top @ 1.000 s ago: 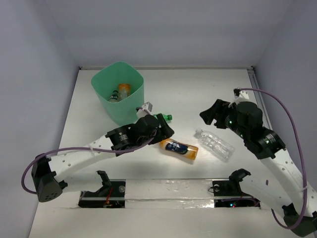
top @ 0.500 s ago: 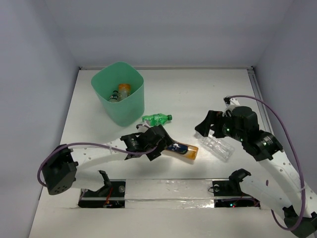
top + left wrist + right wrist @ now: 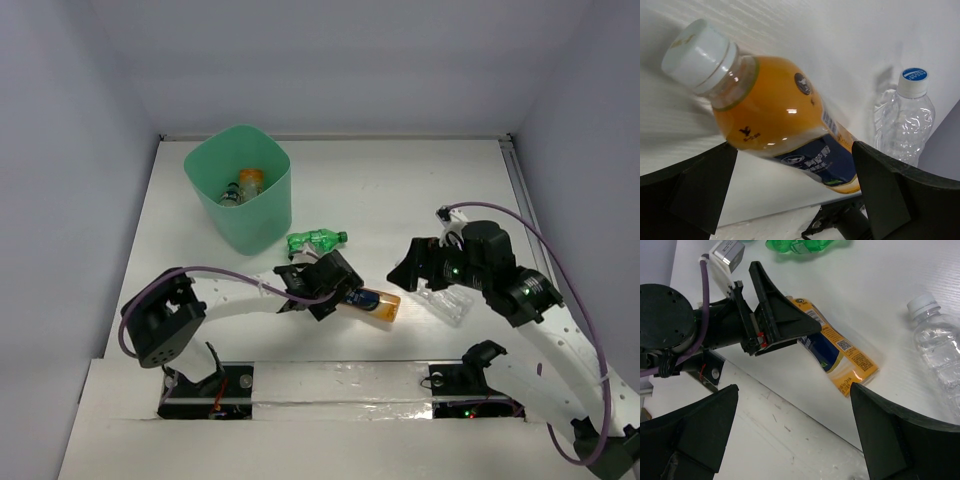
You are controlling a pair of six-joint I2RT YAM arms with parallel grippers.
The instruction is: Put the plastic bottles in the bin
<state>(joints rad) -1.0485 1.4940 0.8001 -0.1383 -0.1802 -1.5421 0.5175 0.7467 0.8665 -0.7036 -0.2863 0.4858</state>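
The mint-green bin point(image 3: 275, 180) stands at the back left with an orange-capped bottle point(image 3: 248, 183) and another inside. A green bottle point(image 3: 318, 240) lies beside the bin and shows in the right wrist view point(image 3: 800, 245). The orange bottle with a dark blue label point(image 3: 378, 303) lies mid-table. My left gripper point(image 3: 333, 285) is open, its jaws either side of this bottle point(image 3: 775, 115) without clamping it. A clear bottle point(image 3: 452, 303) lies to the right point(image 3: 905, 120). My right gripper point(image 3: 420, 268) is open and empty above it point(image 3: 940, 345).
The white table ends at a front edge with the arm bases point(image 3: 340, 385). Grey walls close in the left, back and right sides. In the right wrist view the left gripper point(image 3: 775, 320) lies over the cap end of the orange bottle point(image 3: 845, 357).
My left gripper moved from over the green bottle down to the orange blue-label bottle. My right gripper moved left and lower, over the clear bottle. The green bottle now lies uncovered.
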